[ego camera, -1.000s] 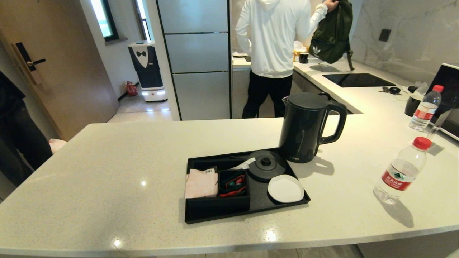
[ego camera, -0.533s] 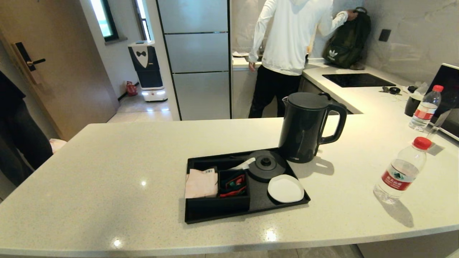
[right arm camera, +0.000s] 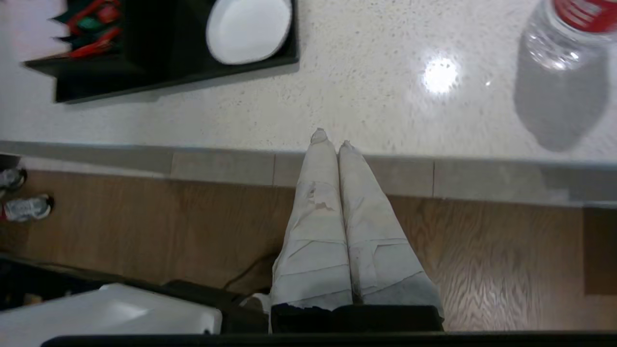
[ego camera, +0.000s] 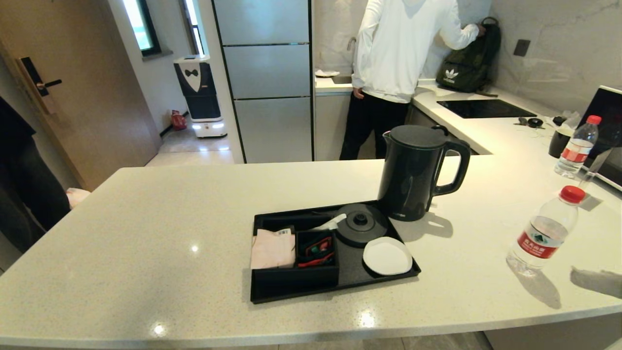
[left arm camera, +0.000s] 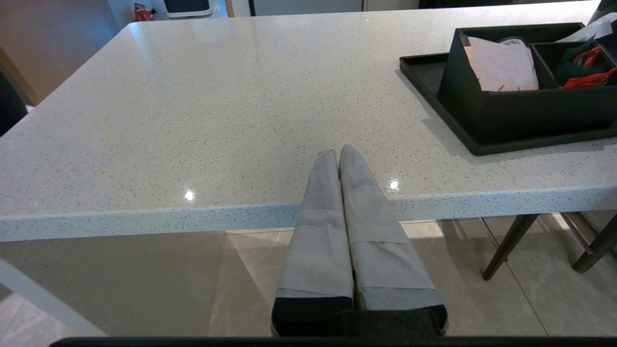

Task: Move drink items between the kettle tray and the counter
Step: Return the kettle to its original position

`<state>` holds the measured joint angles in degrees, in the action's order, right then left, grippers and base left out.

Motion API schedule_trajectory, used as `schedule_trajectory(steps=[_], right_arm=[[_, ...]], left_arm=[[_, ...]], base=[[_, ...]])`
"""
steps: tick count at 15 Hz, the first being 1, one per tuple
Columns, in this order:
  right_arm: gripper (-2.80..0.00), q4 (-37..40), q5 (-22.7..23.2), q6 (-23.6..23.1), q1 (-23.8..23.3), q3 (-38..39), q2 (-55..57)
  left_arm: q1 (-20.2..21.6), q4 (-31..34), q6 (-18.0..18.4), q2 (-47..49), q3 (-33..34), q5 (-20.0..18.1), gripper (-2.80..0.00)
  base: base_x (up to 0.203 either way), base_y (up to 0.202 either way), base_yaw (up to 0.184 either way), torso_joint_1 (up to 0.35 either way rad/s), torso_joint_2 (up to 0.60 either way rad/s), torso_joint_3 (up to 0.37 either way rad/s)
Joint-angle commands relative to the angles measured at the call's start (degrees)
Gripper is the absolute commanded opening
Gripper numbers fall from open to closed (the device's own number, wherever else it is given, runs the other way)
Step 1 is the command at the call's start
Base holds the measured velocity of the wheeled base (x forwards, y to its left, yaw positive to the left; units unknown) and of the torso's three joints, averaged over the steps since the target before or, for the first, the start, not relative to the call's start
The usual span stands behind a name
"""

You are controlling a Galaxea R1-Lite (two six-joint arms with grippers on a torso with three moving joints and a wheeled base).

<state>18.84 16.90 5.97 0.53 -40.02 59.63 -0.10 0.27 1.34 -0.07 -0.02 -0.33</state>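
Observation:
The black kettle (ego camera: 418, 170) stands on the off-white counter (ego camera: 170, 218), just off the far right corner of the black kettle tray (ego camera: 350, 272). On the tray, the round kettle base (ego camera: 360, 224) and the white coaster (ego camera: 387, 255) are bare, beside the sachet box (ego camera: 291, 253). The red-capped water bottle (ego camera: 544, 233) stands on the counter to the right. My right gripper (ego camera: 576, 276) is shut, empty, at the counter's front edge right of that bottle (right arm camera: 564, 43). My left gripper (left arm camera: 339, 152) is shut and empty above the level of the front edge, left of the tray (left arm camera: 434, 96).
A second bottle (ego camera: 577, 146), a black cup (ego camera: 559, 141) and a dark screen (ego camera: 607, 126) stand at the far right. Behind lies a black hob (ego camera: 486, 108) with a backpack (ego camera: 469, 63) near it; a person (ego camera: 398, 58) stands at the back counter.
My right gripper has come into the head view at the right edge. The person at the back set the backpack down against the wall. Kettle, bottle and tray have not moved.

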Motion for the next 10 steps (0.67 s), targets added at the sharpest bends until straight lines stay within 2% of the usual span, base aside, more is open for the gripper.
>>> schedule_trajectory(steps=[1, 4, 6, 8, 10], right_arm=[[-2.8, -7.0, -0.1, -0.2, 0.9, -0.2, 18.1], [-2.8, -18.3, -1.4, -0.7, 2.7, -0.3, 26.4], [-2.8, -25.4, -4.3, -0.2, 3.8, -1.3, 32.3], [-2.8, -37.2, -10.2, 1.2, 4.7, -2.9, 44.3], [-2.8, -50.4, -20.3, 3.8, 5.4, -4.9, 51.5]], left_arm=[[0.0, 0.0, 0.0, 0.1, -0.1, 0.0, -2.8], [0.0, 0.0, 0.1, 0.1, 0.0, 0.0, -2.8], [0.0, 0.0, 0.1, 0.1, -0.1, 0.0, -2.8], [0.0, 0.0, 0.1, 0.1, -0.1, 0.0, -2.8], [0.0, 0.0, 0.1, 0.1, -0.1, 0.0, -2.8]], base=[[0.0, 0.0, 0.0, 0.0, 0.0, 0.0], [0.0, 0.0, 0.0, 0.0, 0.0, 0.0], [0.0, 0.0, 0.0, 0.0, 0.0, 0.0], [0.0, 0.0, 0.0, 0.0, 0.0, 0.0], [0.0, 0.0, 0.0, 0.0, 0.0, 0.0]])
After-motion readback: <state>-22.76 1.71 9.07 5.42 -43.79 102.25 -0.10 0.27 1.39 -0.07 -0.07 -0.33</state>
